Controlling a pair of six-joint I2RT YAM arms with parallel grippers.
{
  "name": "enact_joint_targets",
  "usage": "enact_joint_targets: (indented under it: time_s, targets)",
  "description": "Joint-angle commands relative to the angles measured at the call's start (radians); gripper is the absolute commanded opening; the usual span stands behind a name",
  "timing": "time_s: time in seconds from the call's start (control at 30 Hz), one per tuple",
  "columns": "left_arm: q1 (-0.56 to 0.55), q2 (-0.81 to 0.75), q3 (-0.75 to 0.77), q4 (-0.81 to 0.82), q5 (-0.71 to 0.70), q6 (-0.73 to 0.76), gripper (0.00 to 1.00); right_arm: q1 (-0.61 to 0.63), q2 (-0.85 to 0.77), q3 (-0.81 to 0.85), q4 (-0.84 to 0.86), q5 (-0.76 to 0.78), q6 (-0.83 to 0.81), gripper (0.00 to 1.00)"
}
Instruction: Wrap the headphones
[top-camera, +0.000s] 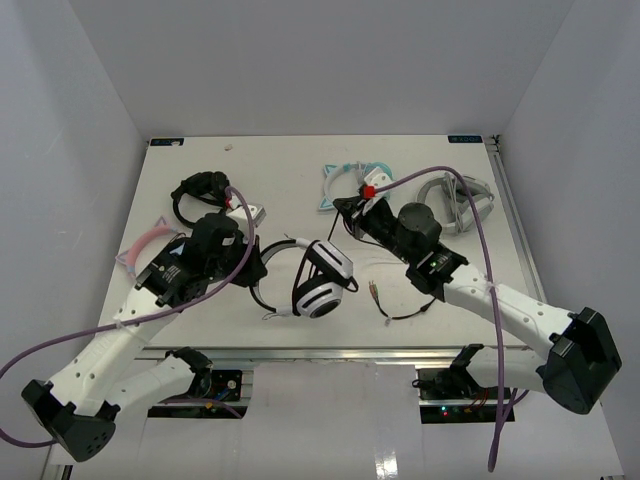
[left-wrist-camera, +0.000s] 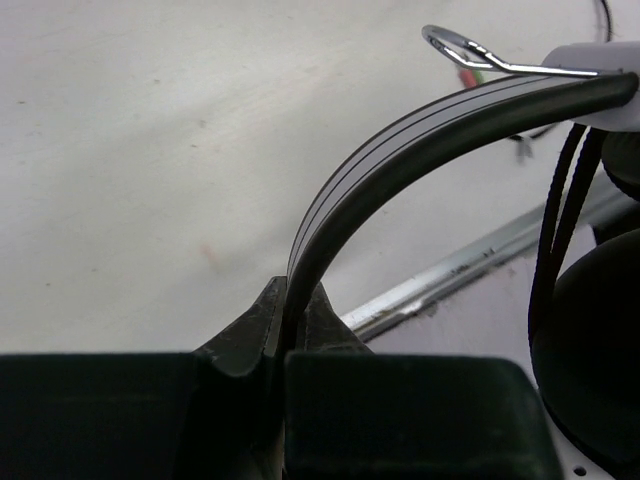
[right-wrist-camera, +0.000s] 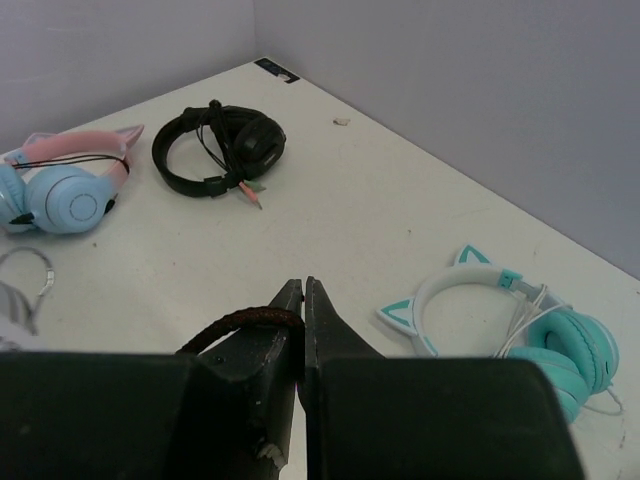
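Note:
The white headphones with black-and-white ringed cups are held up over the table's middle front. My left gripper is shut on their headband; in the left wrist view the band arcs up from between the closed jaws, and a black ear cup is at the right. My right gripper is behind the headphones, shut on the thin black cable; in the right wrist view the braided cable loops out leftwards from the closed tips. The rest of the cable trails on the table with its plug ends loose.
Small black headphones lie at the back left, and pink-and-blue cat-ear headphones at the left edge. Teal cat-ear headphones lie at the back centre. Grey-and-white headphones lie at the back right.

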Motion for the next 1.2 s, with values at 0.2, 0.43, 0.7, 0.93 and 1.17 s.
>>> enact_joint_targets:
  time_s: [0.2,0.43,0.7,0.93,1.17]
  targets:
    - [-0.045,0.218,0.115,-0.018,-0.489,-0.017,0.0,-0.025,0.117,0.459,-0.671,-0.126,-0.053,0.08]
    - [-0.099,0.24,0.107,0.054,-0.684,-0.035,0.0,-0.026,0.227,0.598,-0.833,-0.183,-0.059,0.08]
    - [-0.12,0.16,0.074,0.159,-0.767,-0.03,0.0,-0.026,0.288,0.64,-0.84,-0.308,-0.029,0.08]
    - [-0.123,0.19,0.083,0.159,-0.831,-0.037,0.0,-0.026,0.353,0.707,-0.842,-0.583,0.001,0.08]
    - [-0.125,0.194,0.1,0.161,-0.931,-0.051,0.0,-0.028,0.395,0.766,-0.837,-0.719,0.016,0.08]
